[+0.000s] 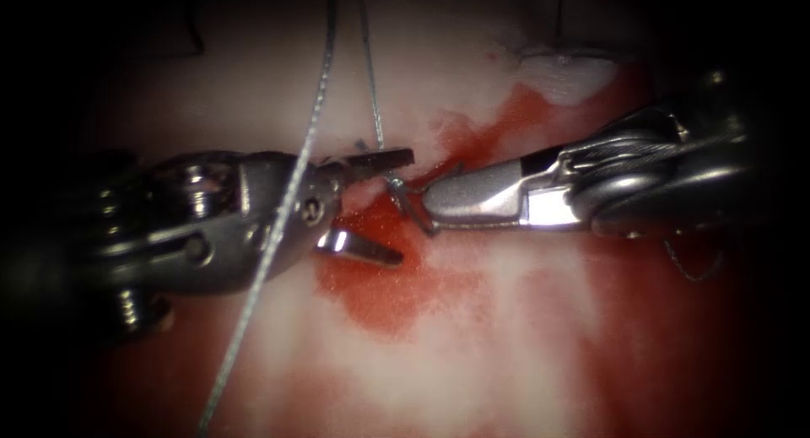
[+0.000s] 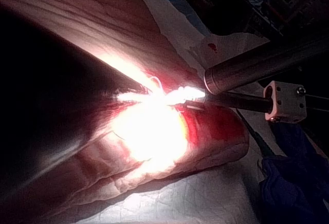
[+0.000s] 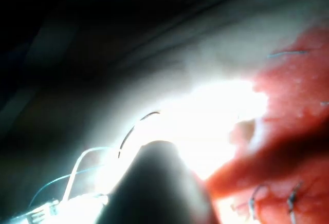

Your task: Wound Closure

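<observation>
Left hand (image 1: 380, 206) gaping wide, empty; right hand (image 1: 434, 197) clamped on the thread's short end over red fluid (image 1: 392, 290).

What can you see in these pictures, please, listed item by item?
tissue: one, pale pink, under both tools.
red fluid: one pool, red, on the tissue below the tool tips, with a streak running up to the right.
thread: grey; one strand crosses over the left tool from top to bottom, a second comes down to the point where the tool tips meet.
thread end: one, grey, at the right tool's tip.
stitches: a few, dark, across the red tissue in the right wrist view.
left tool: one, metal, left of centre, jaws open, holding nothing.
right tool: one, metal, right of centre, jaws shut on the thread.
</observation>
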